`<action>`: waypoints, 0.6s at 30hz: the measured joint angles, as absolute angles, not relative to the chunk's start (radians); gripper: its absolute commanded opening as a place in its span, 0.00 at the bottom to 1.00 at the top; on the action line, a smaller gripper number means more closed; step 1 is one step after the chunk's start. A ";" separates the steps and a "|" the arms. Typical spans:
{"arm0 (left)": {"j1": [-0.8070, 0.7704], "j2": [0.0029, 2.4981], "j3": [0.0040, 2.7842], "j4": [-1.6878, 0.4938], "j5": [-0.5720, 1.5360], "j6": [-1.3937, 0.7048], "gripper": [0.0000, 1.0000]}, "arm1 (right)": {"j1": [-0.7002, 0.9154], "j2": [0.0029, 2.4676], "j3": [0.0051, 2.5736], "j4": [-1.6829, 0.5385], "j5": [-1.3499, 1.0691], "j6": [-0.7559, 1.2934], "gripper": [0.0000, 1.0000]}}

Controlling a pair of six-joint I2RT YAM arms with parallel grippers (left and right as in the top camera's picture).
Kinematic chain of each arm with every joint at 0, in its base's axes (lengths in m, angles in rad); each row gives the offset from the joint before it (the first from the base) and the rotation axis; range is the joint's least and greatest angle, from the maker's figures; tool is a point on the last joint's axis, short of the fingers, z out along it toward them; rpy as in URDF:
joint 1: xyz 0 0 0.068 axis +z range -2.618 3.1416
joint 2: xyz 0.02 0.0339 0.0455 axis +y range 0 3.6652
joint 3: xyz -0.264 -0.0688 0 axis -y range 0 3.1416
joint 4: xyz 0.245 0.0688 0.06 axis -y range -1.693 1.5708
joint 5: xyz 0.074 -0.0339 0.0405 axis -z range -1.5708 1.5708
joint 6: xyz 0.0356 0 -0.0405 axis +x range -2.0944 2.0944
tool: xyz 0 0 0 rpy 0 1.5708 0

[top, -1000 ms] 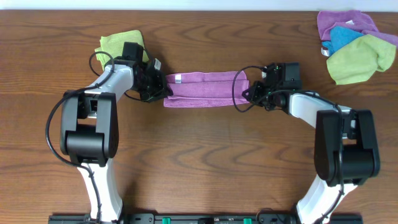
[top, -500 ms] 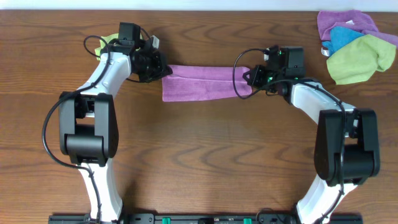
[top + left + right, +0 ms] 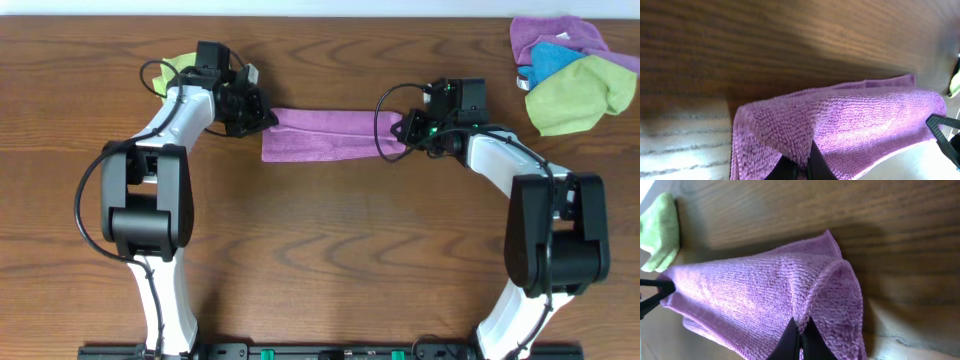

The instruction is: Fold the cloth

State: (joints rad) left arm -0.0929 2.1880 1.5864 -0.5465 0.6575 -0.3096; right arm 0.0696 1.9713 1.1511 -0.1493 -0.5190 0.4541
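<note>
Magenta cloth (image 3: 330, 135) stretched near far table (image 3: 320, 250) edge. Closed left fingers (image 3: 786, 169) pinch its left end, right fingers (image 3: 790, 339) its right end. Fold in hand; next move needs both ends carried evenly.

The fuzzy pinky-purple cloth (image 3: 325, 135) is one plain colour. The brown wooden table (image 3: 330, 260) has dark wavy lines. The heap of soft cloths (image 3: 572, 85) in the corner is purple, blue and green.
</note>
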 measured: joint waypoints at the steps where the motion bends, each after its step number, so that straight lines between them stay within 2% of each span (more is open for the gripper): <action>1: -0.093 2.188 1.586 -0.552 0.657 -0.309 0.06 | 0.070 1.972 1.151 -0.153 -0.518 0.451 0.01; 18: -0.095 2.188 1.586 -0.605 0.641 -0.287 0.06 | 0.070 2.023 1.153 -0.133 -0.524 0.439 0.02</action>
State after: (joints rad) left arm -0.0948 2.1880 1.5864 -0.6048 0.6415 -0.2871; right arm 0.0700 2.0232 1.1530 -0.1326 -0.5243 0.4393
